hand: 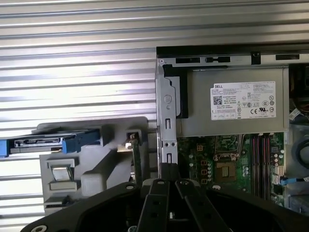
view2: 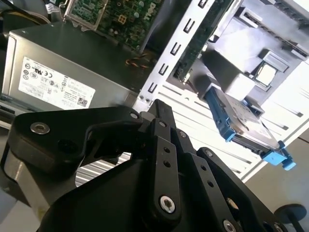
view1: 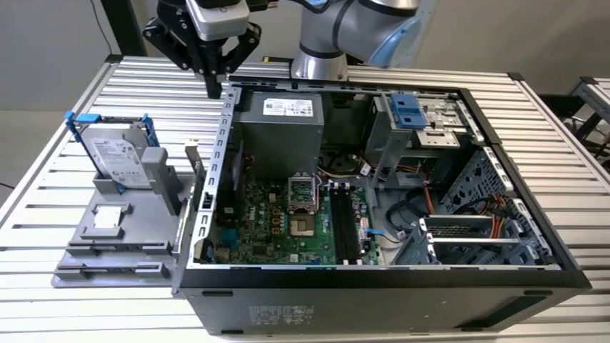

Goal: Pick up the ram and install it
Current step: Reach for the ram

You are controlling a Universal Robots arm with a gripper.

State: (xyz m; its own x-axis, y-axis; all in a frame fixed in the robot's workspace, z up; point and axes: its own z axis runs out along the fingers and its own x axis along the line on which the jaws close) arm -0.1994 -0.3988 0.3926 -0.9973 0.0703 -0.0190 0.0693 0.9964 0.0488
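Ram (view1: 194,168) stood in holder (view1: 124,239) beside case (view1: 381,304). Claw (view1: 213,89) hung over case corner, jaws together, empty. Good grasp likely needs squaring to ram's flat faces.

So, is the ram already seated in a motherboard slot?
No, in the first wrist view the ram stands in the grey holder outside the computer case.

The ram (view1: 194,168) stands in a long slot at the front of the grey holder, open above.
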